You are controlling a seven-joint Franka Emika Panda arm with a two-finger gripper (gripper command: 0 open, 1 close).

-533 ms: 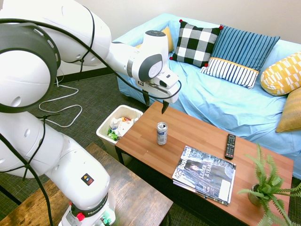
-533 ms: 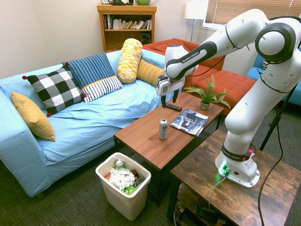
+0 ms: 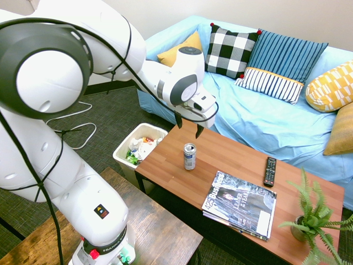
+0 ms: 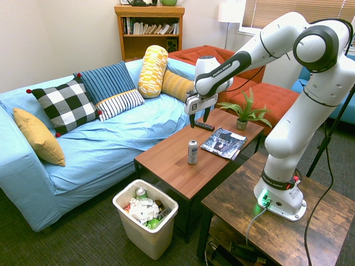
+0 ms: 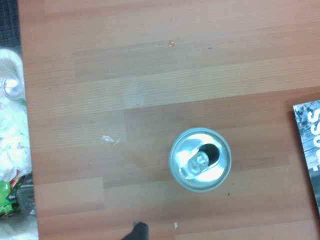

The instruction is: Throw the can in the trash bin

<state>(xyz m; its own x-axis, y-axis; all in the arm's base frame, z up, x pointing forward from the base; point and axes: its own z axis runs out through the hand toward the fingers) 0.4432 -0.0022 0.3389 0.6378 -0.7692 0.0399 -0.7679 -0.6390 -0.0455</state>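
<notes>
clock directions are read from the pincer in the first exterior view. the pincer [image 3: 188,127] has its two dark fingers well apart, with nothing between them, over the wood-grained low table [image 3: 165,160]. the can [image 3: 190,157] stands upright on that table at six o'clock, apart from the fingertips. it is slim and silver with a bluish-grey band; seen from above, its pull-tab is in place and its mouth is a dark open hole. the print on it is too small to read.

between eight and nine, beside the table end, the off-white trash bin [image 3: 119,154] stands on dark grey carpet [image 3: 110,116], with white and green rubbish inside. at five lies a stack of magazines [image 3: 242,204], the top one reading "425 business" and "leader of the year". a black remote [image 3: 270,172] lies at four; a potted fern [image 3: 311,221] is between four and five.

the sofa [image 3: 237,110] wears a light blue cover, with a black-and-white checked cushion [image 3: 229,52] at one and a blue striped cushion [image 3: 289,55] at two. the arm's base reads "franka". the second exterior view also shows a wooden bookcase [image 4: 148,49] and an orange sofa [image 4: 274,101].
</notes>
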